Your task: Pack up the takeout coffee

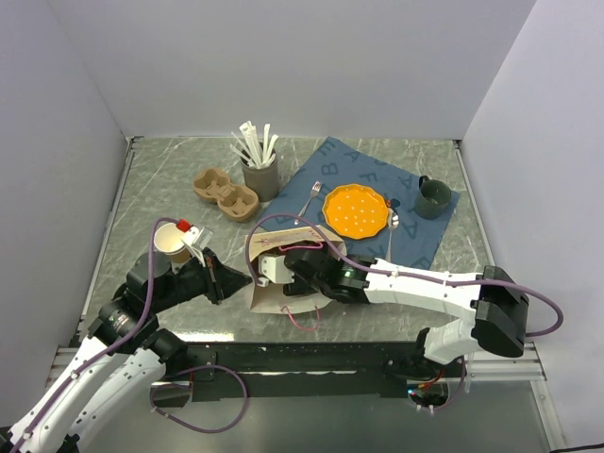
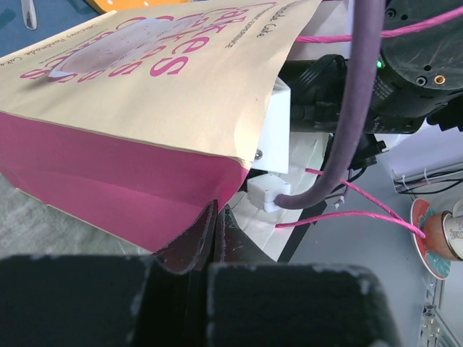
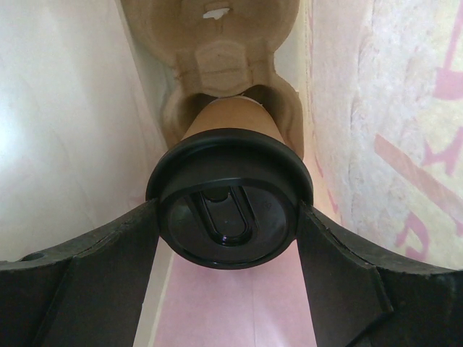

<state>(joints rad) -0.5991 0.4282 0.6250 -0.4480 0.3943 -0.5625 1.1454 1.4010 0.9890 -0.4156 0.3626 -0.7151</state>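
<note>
Enclosure: plain white walls (image 1: 283, 66) on three sides. Counter (image 1: 160, 179) is grey with marbled veining, with a metal rail along the near edge.

A blue lettered cloth (image 1: 344, 165) lies at the back right and carries an orange plate (image 1: 356, 209), a dark green mug (image 1: 434, 196) and a fork and a spoon. The fork (image 1: 310, 198) is left of the plate, the spoon (image 1: 391, 231) to its right.

A paper bag (image 2: 145, 94), kraft with pink sides and pink lettering, stands upright at the centre of the counter. The right arm (image 1: 425, 288) reaches into the bag's mouth.

At back centre a grey pot (image 1: 261, 177) holds white utensils. Just left of it is an empty two-cup carrier (image 1: 225, 193). A lidless paper cup (image 1: 172, 242) stands near the left wall.

Left hand (image 2: 215, 217): fingers pressed fully together at the bag's pink edge, apparently pinching it.

Right hand (image 3: 228, 213): inside the bag, fingers spread wide, one against each side of the black lid, gripping it.

Takeout coffee (image 3: 228, 195): inside the bag, between the right fingers, with its base seated in a well of a pulp tray (image 3: 217, 50) that is also in the bag.
</note>
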